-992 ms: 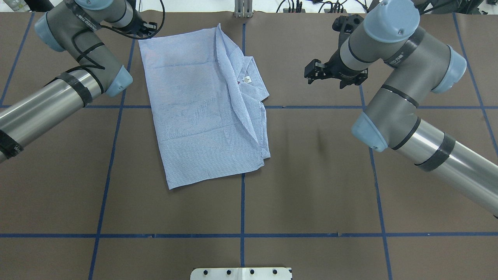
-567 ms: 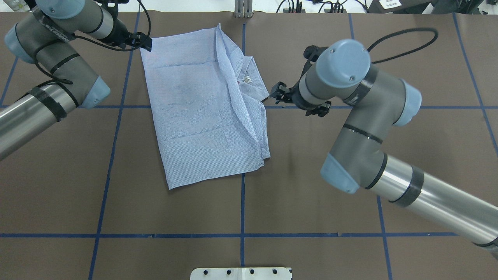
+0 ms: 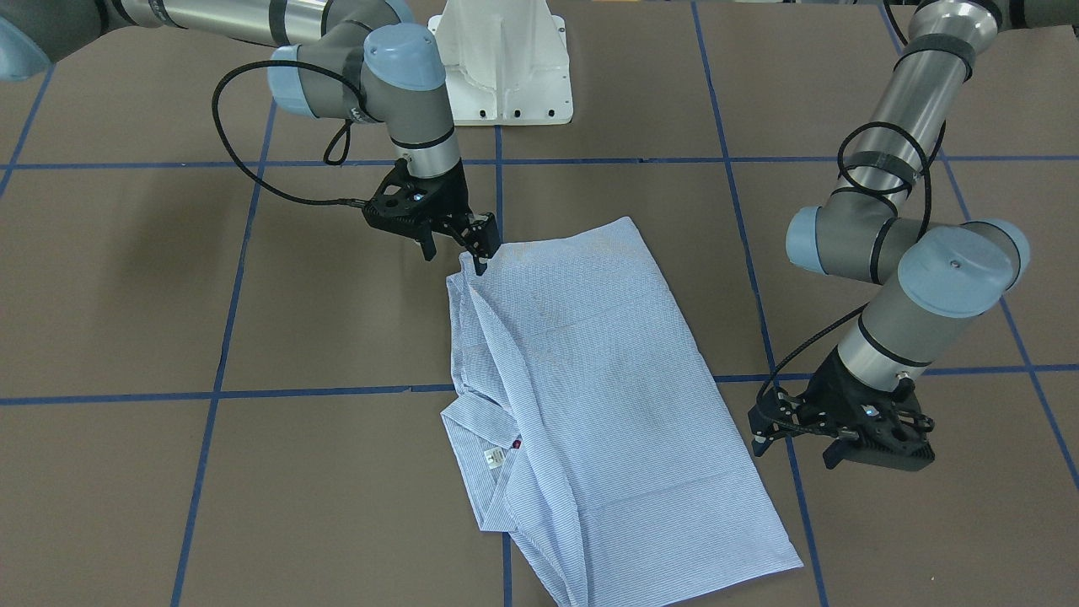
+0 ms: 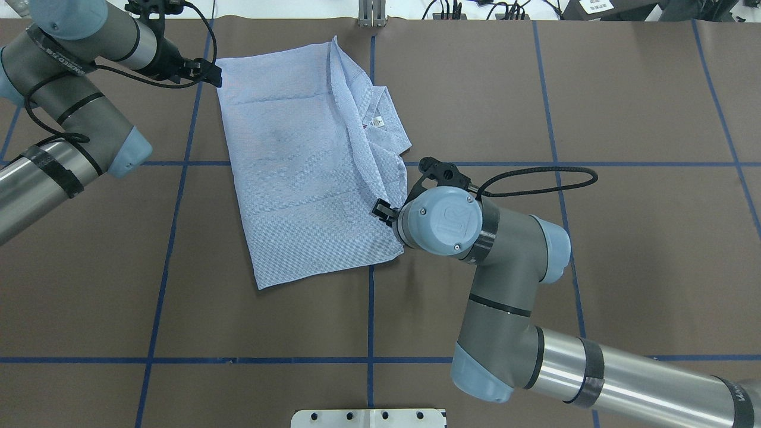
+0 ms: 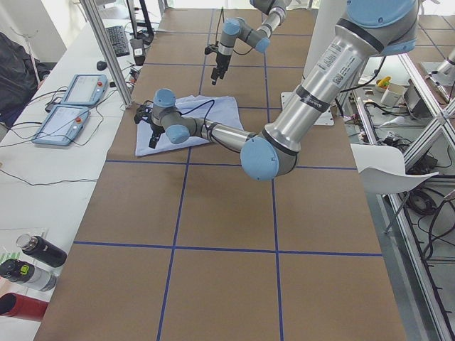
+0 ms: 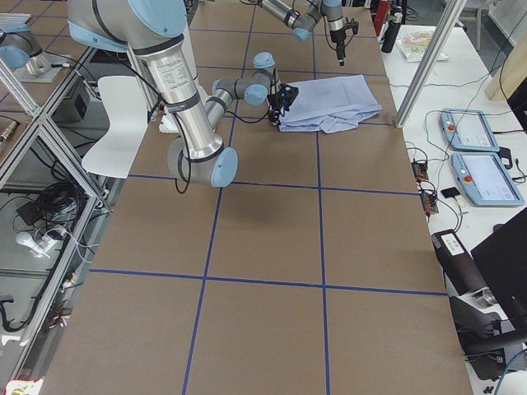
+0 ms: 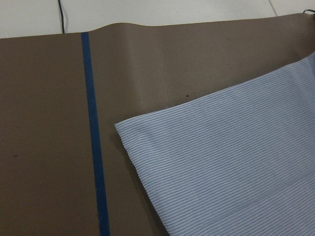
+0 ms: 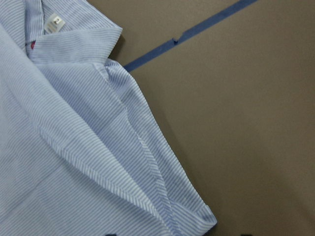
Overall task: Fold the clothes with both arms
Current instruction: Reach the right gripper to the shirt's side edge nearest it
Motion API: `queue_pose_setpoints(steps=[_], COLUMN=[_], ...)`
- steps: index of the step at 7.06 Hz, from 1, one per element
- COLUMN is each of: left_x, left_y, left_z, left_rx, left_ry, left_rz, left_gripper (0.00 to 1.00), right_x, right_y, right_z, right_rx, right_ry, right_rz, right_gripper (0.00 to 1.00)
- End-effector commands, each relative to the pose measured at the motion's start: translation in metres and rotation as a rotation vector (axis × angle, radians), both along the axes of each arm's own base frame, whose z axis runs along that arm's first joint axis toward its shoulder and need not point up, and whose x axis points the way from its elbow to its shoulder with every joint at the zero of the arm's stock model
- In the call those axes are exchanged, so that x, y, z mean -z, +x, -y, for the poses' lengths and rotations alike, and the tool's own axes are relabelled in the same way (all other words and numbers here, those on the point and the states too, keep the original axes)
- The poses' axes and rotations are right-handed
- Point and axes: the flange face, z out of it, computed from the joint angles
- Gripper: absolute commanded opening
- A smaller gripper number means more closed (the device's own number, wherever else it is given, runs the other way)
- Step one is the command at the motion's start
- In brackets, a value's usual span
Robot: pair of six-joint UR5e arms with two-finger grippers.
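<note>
Two tools spread open, empty: black two-finger right tool (image 3: 455, 260) at one corner of light blue striped folded shirt (image 3: 607, 388), left tool (image 3: 792, 453) just beside another corner. Shirt flat on brown desk (image 3: 253, 295).

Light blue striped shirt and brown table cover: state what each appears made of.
Light blue striped shirt: thin woven cloth, probably cotton or a blend, matte. Fine woven stripes, stitched hems and soft folds show in the right wrist view.
Brown table cover: likely matte paper or thin card. Its far edge buckles upward in the left wrist view.
</note>
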Motion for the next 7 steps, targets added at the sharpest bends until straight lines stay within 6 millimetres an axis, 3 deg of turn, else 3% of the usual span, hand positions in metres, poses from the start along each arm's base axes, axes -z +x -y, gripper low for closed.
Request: queue_pose_setpoints(steps=[1, 7], left_x=[-0.002, -0.001], left_y=[0.001, 0.0], left_z=[-0.001, -0.001], left_rx=[-0.004, -0.007], left_ry=[0.0, 0.001], left_rz=[0.003, 0.001], left_gripper=[1.0, 1.0], right_x=[-0.009, -0.025], right_y=[-0.015, -0.032], right_z=[-0.013, 0.003], right_rx=[0.003, -0.036], right_ry=[0.032, 0.125], right_rz=[0.006, -0.085], right_gripper=[0.7, 0.66])
